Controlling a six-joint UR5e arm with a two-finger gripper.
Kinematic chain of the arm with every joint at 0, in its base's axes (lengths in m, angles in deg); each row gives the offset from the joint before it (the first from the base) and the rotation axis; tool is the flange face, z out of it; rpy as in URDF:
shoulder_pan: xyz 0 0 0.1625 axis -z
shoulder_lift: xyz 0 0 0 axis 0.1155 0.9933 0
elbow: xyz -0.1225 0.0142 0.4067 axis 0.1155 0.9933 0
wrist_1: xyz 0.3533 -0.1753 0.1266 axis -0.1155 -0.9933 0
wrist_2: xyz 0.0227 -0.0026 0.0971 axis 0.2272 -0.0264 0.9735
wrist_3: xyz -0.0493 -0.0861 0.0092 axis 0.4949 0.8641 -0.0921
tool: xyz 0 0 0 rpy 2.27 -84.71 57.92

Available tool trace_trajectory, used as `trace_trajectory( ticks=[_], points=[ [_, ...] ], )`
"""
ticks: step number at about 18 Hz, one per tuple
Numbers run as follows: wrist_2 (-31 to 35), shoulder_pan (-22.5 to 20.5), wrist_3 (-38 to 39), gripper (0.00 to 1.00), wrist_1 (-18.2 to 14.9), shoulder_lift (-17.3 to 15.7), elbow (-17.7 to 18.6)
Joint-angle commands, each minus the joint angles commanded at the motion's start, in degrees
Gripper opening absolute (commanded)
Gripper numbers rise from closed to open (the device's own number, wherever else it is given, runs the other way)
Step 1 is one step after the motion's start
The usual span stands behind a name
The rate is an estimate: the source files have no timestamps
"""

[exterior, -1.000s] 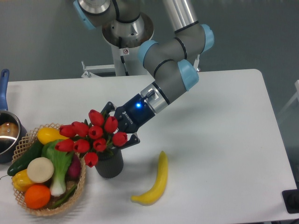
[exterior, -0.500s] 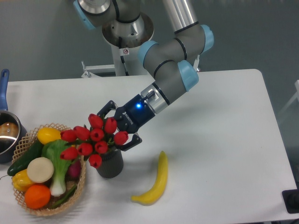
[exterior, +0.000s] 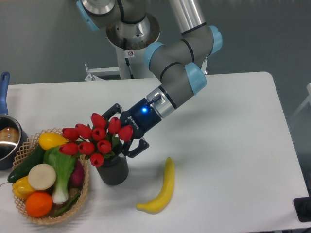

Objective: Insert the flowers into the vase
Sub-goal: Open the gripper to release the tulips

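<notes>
Flowers: one bunch of red tulips (exterior: pixel 97 141), about ten heads, is sitting over the vase (exterior: pixel 113 169) near the front left part of the table (exterior: pixel 233 145); the heads are fanning out up and toward the left edge, spreading wider than the vase mouth and partly overhanging the basket (exterior: pixel 29 145).
Axis: the bunch's long line is leaning, running from the vase mouth up and to the left; the stems are mostly hidden behind the heads and leaves, so I cannot tell how deep they are going.
Vase: one dark ribbed cylinder, standing upright, just beside the right rim of the basket.
Claw: the gripper (exterior: pixel 127 131) is reaching in from the right behind the bunch; its two black fingers are showing spread, one above the heads and one below right of them. Whether they are touching the stems cannot be told.
Arm: one grey and blue arm (exterior: pixel 180 68) is slanting down from the back edge.
Basket: one woven basket at the front left corner is holding several vegetables and fruits.
Banana: one yellow banana (exterior: pixel 160 189) is lying near the front edge, right of the vase, apart from it.
Pot: one pot (exterior: pixel 7 138) with a blue handle is sitting at the left edge.
</notes>
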Motion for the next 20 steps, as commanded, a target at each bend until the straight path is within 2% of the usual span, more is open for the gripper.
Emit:
trace_trajectory(
  ticks=[2,6,10,12,13,15,16,18,20],
  points=[
    [1.3,-0.2,0.2,1.0,-0.2,-1.3,0.1],
    [10.5,0.1,0.2,1.0,-0.4,-4.3,0.2],
    [17.3,0.2,0.1,1.0,-0.4,-9.2,3.6],
    [22.7,0.1,0.2,1.0,-0.5,-12.1,3.8],
    [25.4,0.0,0.2,1.0,-0.5,-13.4,3.4],
    [35.4,-0.1,0.2,1.0,-0.6,-16.9,2.0],
    [38.8,-0.3,0.1,1.0,-0.7,-17.7,0.9],
    [40.8,-0.7,0.1,1.0,-1.1,-18.5,-2.3],
    [42.0,-1.8,0.1,1.0,-3.7,-18.8,-6.7]
  ],
)
